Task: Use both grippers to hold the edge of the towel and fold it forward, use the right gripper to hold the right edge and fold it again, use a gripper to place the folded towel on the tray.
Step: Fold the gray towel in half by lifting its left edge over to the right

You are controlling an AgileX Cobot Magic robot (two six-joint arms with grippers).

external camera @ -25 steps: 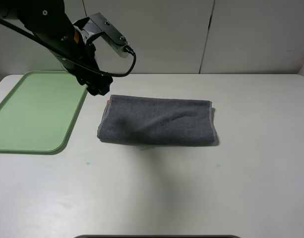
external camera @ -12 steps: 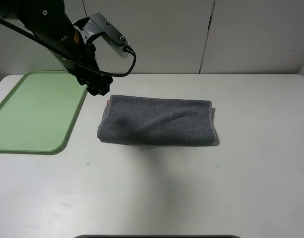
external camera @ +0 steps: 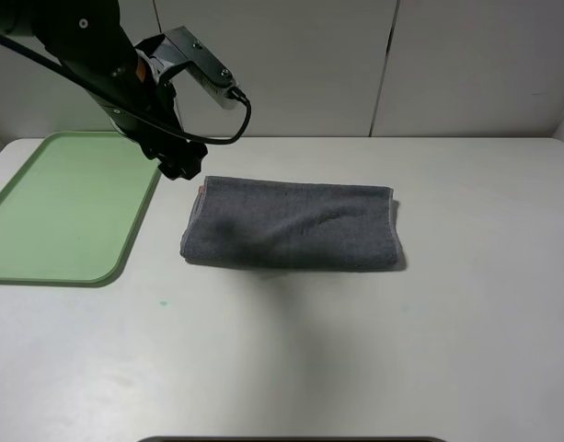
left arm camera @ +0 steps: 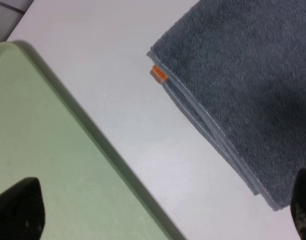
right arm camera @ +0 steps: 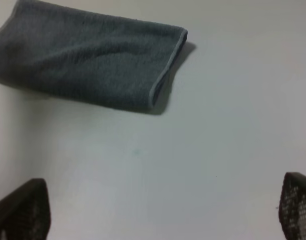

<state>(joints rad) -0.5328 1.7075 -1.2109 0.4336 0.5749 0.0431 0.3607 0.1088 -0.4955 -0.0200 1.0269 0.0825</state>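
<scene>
The dark grey towel (external camera: 291, 224) lies folded into a long band in the middle of the white table, its pale hem (external camera: 300, 187) along the far side. A small orange tag (left arm camera: 158, 74) shows at its far left corner. To its left lies the light-green tray (external camera: 61, 207) with nothing on it. My left gripper (external camera: 180, 168) hovers open over the gap between the tray and that corner, touching neither. The left wrist view shows the towel (left arm camera: 242, 85), the tray (left arm camera: 53, 150) and the left gripper (left arm camera: 160, 212) spread wide. My right gripper (right arm camera: 160, 207) is open, well above the bare table beside the towel's (right arm camera: 88, 65) right end.
White wall panels stand right behind the table's far edge (external camera: 374, 138). A dark bar (external camera: 291, 439) shows at the table's near edge. Bare white tabletop (external camera: 466, 304) spreads right of and in front of the towel.
My left arm has crept very slightly to the left. The towel and the tray lie as before.
</scene>
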